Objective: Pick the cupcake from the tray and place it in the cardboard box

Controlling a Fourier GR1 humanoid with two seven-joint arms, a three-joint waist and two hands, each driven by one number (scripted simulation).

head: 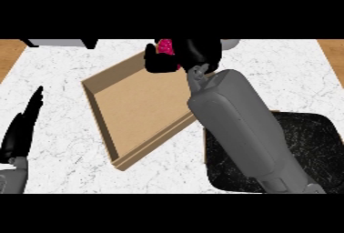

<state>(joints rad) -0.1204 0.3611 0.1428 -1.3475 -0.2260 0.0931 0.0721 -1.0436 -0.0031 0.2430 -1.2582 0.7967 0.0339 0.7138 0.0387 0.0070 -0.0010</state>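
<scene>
My right hand (191, 52) is at the top of the head view, over the far corner of the cardboard box (138, 109). Its black fingers curl round a pink cupcake (165, 46), of which only a small part shows between thumb and fingers. The box is a shallow brown tray-like carton lying at an angle on the marble counter. The black tray (316, 150) lies at the lower right, mostly covered by my right forearm. My left hand (23, 123) rests at the left edge, fingers straight and pointing up.
White marble counter (67, 68) with wooden strips at both top corners. A grey object (60, 43) shows at the top left edge. Another pale object (230, 43) peeks out behind the right hand.
</scene>
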